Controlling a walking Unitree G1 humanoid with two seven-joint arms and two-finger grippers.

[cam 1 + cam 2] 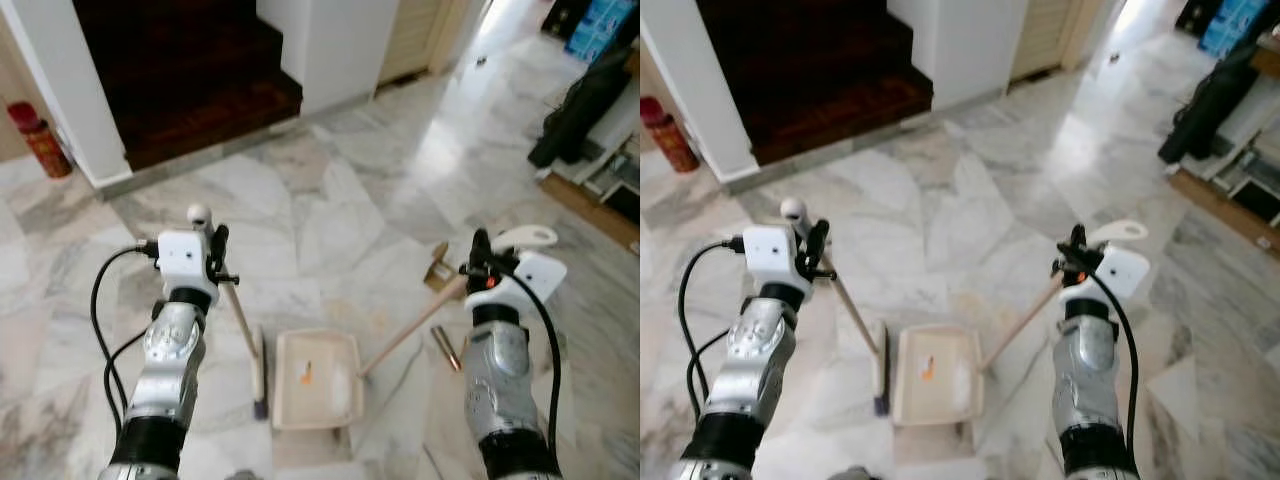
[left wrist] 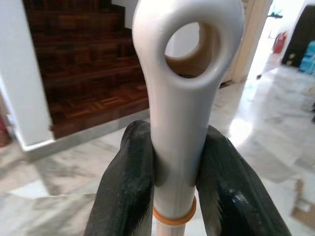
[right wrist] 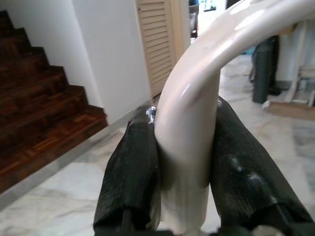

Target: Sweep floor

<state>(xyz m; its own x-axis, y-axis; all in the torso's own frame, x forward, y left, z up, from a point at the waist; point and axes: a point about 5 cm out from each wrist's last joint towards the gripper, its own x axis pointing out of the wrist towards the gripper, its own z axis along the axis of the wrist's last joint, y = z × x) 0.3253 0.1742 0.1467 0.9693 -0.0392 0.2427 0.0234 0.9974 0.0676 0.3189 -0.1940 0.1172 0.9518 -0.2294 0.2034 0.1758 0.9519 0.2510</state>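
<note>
Left pincer point(image 1: 216, 250) pinching broom point(image 1: 257, 370), right pincer point(image 1: 481, 262) pinching dustpan point(image 1: 318, 380); one orange scrap point(image 1: 306, 374) in, box point(image 1: 438, 268) and tube point(image 1: 446, 347) left.

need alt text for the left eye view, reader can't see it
Two silver robot arms over a marble floor: the left gripper holds a broom, the right gripper holds the long handle of a cream dustpan lying flat beside the broom head, with an orange scrap inside. Dark wooden stairs rise behind; small litter lies right of the pan.

Bright daylight glaring off marble floor point(image 1: 440, 150) right of dark staircase point(image 1: 180, 70); slightly soft head views, sharp wrist close-ups of the handles.
</note>
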